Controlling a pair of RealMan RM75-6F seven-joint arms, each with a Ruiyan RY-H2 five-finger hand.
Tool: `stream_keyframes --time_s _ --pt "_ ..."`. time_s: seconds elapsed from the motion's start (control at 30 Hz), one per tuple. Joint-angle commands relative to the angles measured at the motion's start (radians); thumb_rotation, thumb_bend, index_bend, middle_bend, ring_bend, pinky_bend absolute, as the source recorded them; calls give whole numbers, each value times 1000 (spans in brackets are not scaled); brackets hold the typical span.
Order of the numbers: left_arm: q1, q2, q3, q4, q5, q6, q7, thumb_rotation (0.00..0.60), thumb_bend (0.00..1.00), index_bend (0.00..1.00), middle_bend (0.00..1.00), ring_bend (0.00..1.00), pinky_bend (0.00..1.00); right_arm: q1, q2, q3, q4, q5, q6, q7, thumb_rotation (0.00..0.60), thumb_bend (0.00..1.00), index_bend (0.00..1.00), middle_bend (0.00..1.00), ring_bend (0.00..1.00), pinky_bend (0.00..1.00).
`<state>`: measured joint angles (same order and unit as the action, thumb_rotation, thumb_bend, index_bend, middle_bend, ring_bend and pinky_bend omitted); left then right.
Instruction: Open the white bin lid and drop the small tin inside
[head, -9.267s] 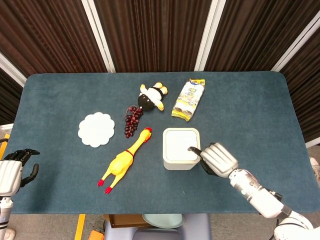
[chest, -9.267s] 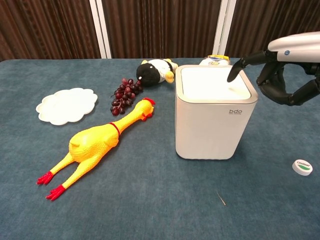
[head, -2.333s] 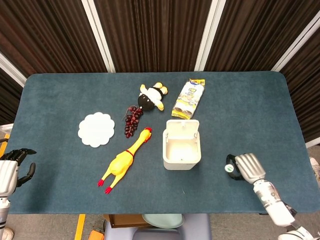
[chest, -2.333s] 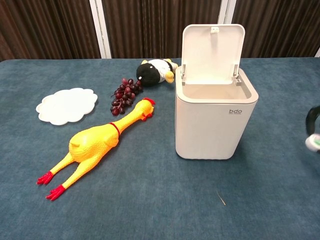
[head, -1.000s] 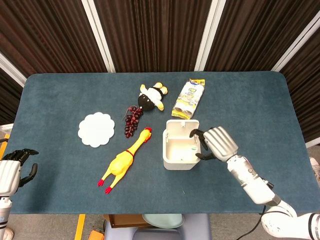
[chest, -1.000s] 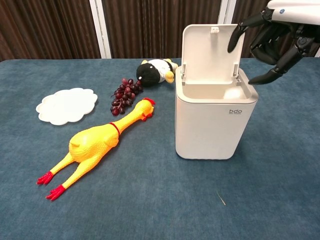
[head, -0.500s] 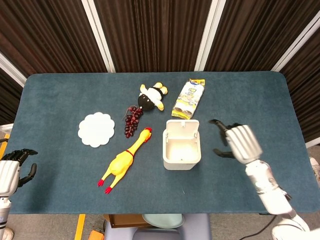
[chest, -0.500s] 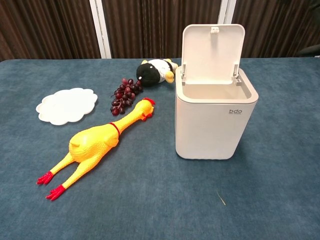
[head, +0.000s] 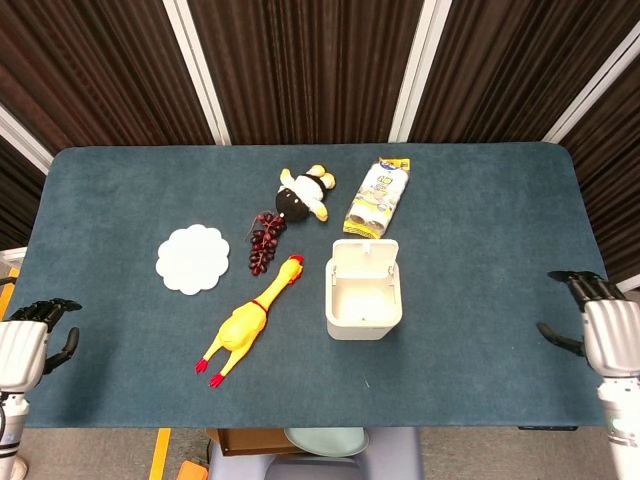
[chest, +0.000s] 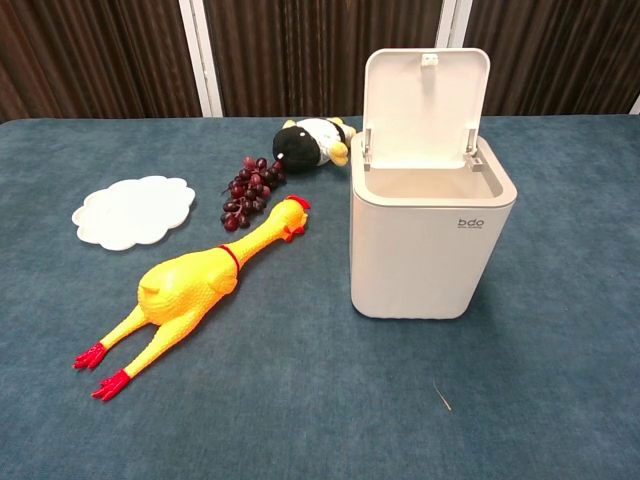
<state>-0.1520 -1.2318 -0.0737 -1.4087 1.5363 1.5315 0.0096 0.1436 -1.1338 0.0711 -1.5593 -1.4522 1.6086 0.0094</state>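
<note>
The white bin (chest: 432, 240) reads "bdo" on its front.

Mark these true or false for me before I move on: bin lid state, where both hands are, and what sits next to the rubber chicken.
1. The white plastic bin's hinged lid stands open, upright. True.
2. The right hand is over the bin's opening. False: it is out at the table's right edge, open, well clear of the bin.
3. The yellow rubber chicken lies left of the bin in the chest view. True.
4. The left hand grips the white scalloped plate. False: it is off the table's left edge, holding nothing.
5. The bunch of dark red grapes lies inside the bin. False: it lies on the table between the plate and the bin.
</note>
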Motion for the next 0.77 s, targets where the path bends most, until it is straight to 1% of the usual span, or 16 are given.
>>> stream_keyframes --time_s 0.03,0.07,0.1,0.13,0.23,0.4,0.57,0.77 --pt "-1 -2 -1 1 -1 -1 2 600 461 377 397 380 476 -24 -28 -9 47 19 -5 15 600 153 275 286 159 279" --pt "-1 -5 -1 2 -3 -2 6 600 461 377 397 380 476 -21 -17 -12 42 24 -29 12 600 155 224 243 121 241" --pt "-2 -7 -1 3 -5 -5 12 600 461 377 396 380 476 -20 -9 -11 30 37 -47 12 600 156 196 216 100 219" --pt "-5 -10 2 6 -9 -17 19 600 461 377 396 380 476 -12 -6 -14 21 58 -88 -12 600 156 179 199 86 201" --pt "-6 -13 1 6 -10 -17 25 600 461 377 396 380 476 -11 -9 -8 11 66 -96 -55 600 156 148 168 61 173" --pt "-3 -16 0 8 -3 -3 27 600 461 374 394 380 476 -18 -11 -3 3 62 -100 -56 600 156 145 166 60 173" --pt "-5 -12 3 7 -2 -9 19 600 460 374 394 380 476 -18 -2 -5 -14 69 -132 -58 600 156 145 167 60 173" --pt "-4 -10 2 5 -1 -7 17 600 460 376 394 380 476 -19 -4 -3 -13 62 -146 -49 600 156 145 167 60 173"
